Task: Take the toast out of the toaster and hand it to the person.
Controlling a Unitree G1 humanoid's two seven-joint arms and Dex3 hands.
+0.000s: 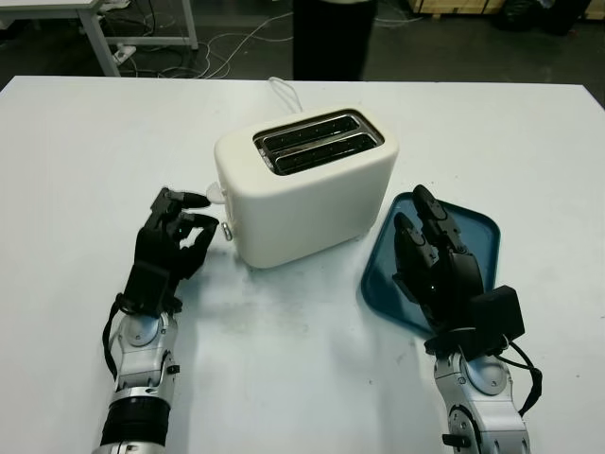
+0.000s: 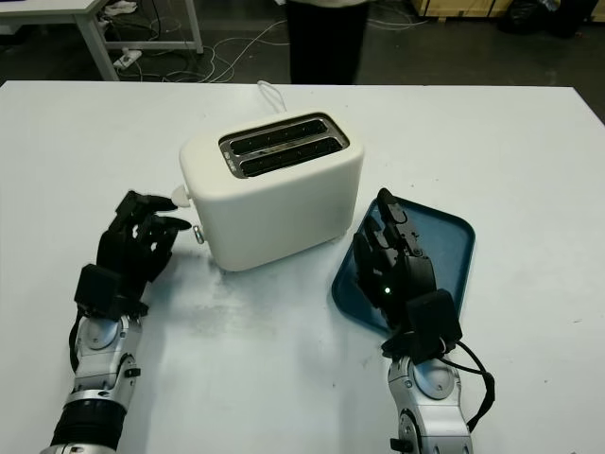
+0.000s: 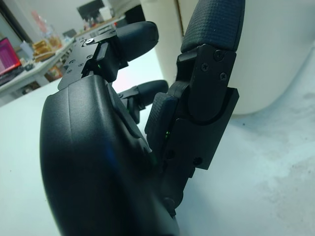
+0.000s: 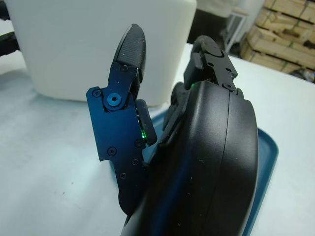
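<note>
White table [image 1: 85,151]: toaster [image 1: 307,184] between curled empty left hand [image 1: 170,241] and open right hand [image 1: 440,270] over tray [image 1: 477,232].

A toaster [image 1: 304,185] stood near the middle of a table [image 1: 95,151], its two slots facing up. At the toaster's four o'clock a tray [image 1: 473,236] lay on the table, just beside the toaster's base. The right hand [image 1: 437,260] was over the tray's near part. The left hand [image 1: 170,241] was at the toaster's eight o'clock, just beside its end wall. At twelve o'clock, beyond the table's far edge, a person [image 1: 331,38] stood.
</note>
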